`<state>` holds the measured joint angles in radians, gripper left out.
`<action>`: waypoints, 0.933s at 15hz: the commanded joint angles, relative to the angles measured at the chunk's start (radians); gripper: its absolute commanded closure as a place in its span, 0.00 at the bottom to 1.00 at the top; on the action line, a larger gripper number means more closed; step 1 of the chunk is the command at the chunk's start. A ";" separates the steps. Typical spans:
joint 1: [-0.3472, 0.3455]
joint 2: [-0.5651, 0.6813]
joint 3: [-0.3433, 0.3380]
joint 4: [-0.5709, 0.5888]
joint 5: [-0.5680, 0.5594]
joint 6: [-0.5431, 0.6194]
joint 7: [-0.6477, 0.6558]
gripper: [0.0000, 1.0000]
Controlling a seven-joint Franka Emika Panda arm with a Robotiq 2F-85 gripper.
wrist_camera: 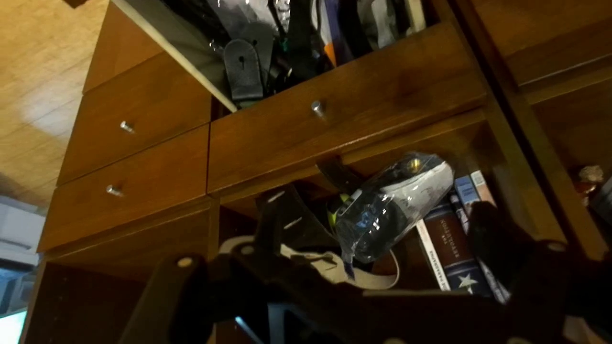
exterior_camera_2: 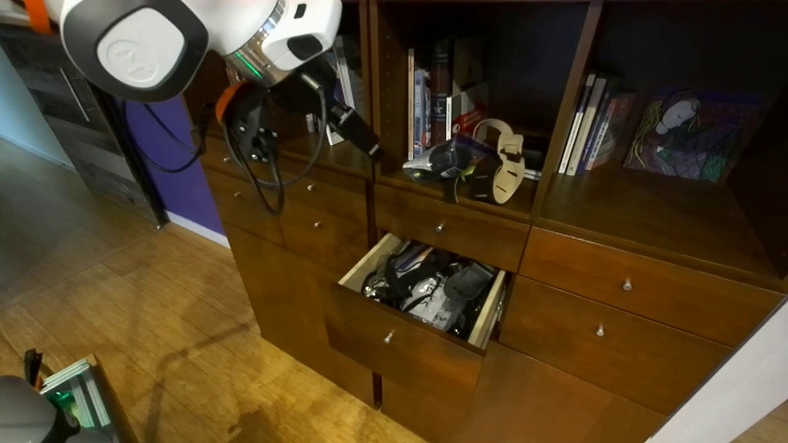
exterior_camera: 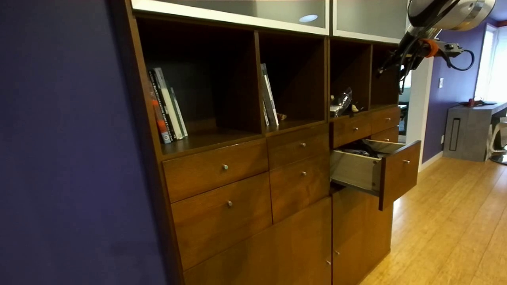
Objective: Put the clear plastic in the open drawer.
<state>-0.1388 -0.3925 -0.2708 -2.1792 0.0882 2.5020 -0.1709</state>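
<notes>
As we look through the wrist view, the gripper (wrist_camera: 381, 217) fills the bottom, its two dark fingers (wrist_camera: 267, 227) wide apart, and in the gap between them shows the clear plastic (wrist_camera: 397, 205), a crinkly see-through bag with something black and white inside, lying in a shelf compartment (wrist_camera: 514, 177) near some books (wrist_camera: 449, 239); the open drawer (wrist_camera: 172, 52) runs along the top edge here, stuffed with dark straps (wrist_camera: 301, 43). Across to an exterior view, and the white arm (exterior_camera_2: 246, 27) leans in at the top left, the clear plastic resting in that compartment next to a tan strap (exterior_camera_2: 510, 166), with one closed drawer (exterior_camera_2: 462, 224) between it and the open drawer below, and a picture of a pale face (exterior_camera_2: 683, 132) propped in the neighbouring compartment (exterior_camera_2: 652, 206) beside a row of books (exterior_camera_2: 594, 126). Over now to an exterior view where the drawer's flat front (exterior_camera: 401, 176) juts well out from the brown cabinet (exterior_camera: 297, 245), a small knob (exterior_camera: 406, 162) on it; up at the top right the fingers hang above the clear plastic and apart from it, and a grey desk (exterior_camera: 466, 134) stands off at the far right, on the pale wooden floor (exterior_camera: 455, 221).
</notes>
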 commanded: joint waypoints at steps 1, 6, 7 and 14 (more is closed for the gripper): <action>0.021 0.148 -0.046 0.119 0.049 0.135 -0.056 0.00; 0.052 0.333 -0.093 0.308 0.241 0.125 -0.096 0.00; 0.051 0.368 -0.094 0.350 0.282 0.092 -0.094 0.00; -0.069 0.570 0.000 0.604 0.386 -0.125 -0.027 0.00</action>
<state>-0.1499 0.0879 -0.3140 -1.7088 0.4291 2.4687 -0.2221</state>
